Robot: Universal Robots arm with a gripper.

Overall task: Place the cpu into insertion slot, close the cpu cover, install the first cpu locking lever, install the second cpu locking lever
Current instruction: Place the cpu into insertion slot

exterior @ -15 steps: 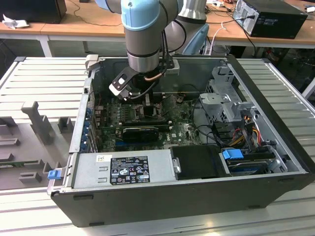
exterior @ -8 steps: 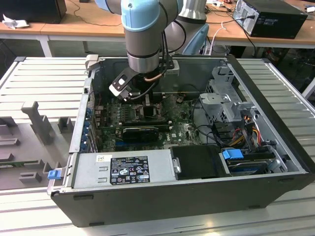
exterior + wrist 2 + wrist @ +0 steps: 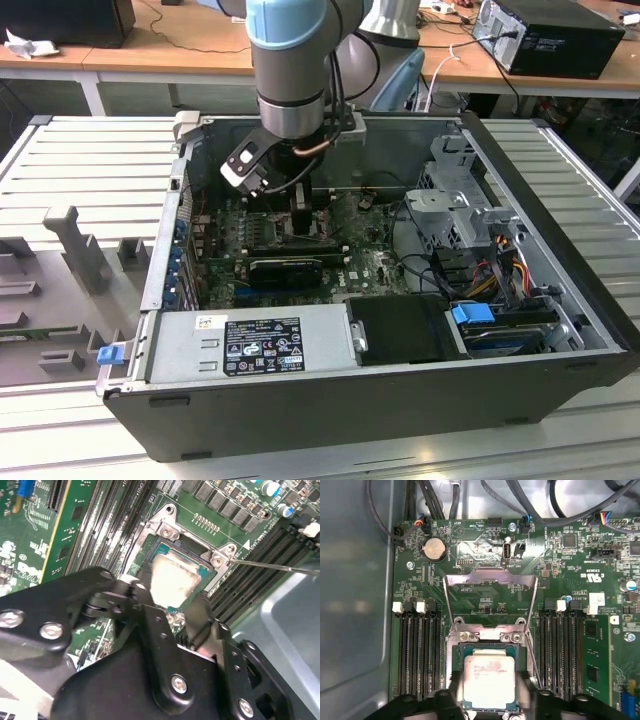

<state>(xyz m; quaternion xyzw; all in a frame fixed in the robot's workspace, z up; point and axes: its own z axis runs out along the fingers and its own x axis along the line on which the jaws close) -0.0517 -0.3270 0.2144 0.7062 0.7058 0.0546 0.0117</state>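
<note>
The gripper (image 3: 173, 606) is open around the chip (image 3: 489, 680), which is sitting squarely inside the socket (image 3: 457, 652) frame, seemingly seated, while the cover (image 3: 490, 576) is standing flipped open and memory slots (image 3: 417, 655) are crowding both sides.

One cpu (image 3: 489, 682), one cpu cover (image 3: 490, 576), one coin battery (image 3: 434, 549), one robot arm (image 3: 290, 70), one computer case (image 3: 400, 400)

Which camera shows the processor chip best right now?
The first wrist view: the chip lies face-on and nearly whole. The second wrist view shows it slanted and partly behind the claw. In the exterior view the arm stands in front of it.
</note>
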